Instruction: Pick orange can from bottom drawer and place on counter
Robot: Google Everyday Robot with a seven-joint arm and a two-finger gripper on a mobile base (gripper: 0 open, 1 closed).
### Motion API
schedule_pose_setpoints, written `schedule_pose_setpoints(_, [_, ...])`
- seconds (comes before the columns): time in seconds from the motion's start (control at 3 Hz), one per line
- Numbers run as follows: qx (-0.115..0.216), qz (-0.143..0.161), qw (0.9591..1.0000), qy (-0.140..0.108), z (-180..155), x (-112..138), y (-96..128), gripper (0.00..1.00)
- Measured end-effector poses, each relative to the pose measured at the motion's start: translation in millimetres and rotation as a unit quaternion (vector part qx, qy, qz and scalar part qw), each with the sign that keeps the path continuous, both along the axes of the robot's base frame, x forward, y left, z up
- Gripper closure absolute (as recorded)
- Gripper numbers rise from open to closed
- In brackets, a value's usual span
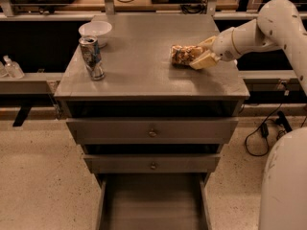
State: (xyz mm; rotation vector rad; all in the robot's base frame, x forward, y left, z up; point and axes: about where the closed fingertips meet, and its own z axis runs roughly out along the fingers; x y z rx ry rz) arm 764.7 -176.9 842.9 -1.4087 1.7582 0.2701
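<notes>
The orange can (181, 54) lies on its side on the right part of the counter (139, 71), silver end facing left. My gripper (202, 53) reaches in from the right. Its cream fingers (205, 61) are opening at the can's right end, one above and one below. The white arm runs off to the upper right. The bottom drawer (152, 202) is pulled out at the foot of the cabinet, and nothing shows inside it.
A taller blue-and-silver can (92, 57) stands upright at the counter's left side, with a white bowl (95, 31) behind it. The two upper drawers (152, 131) are shut. Cables (261, 133) lie on the floor to the right, and a bottle (12, 67) stands on a left ledge.
</notes>
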Motion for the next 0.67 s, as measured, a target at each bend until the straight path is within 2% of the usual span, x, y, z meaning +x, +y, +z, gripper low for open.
schedule_pose_setpoints(0.33, [0.000, 0.002, 1.0000, 0.002, -2.7, 0.6, 2.9, 0.05])
schedule_pose_setpoints(0.67, [0.005, 0.013, 0.9999, 0.001, 4.4, -5.4, 0.0, 0.00])
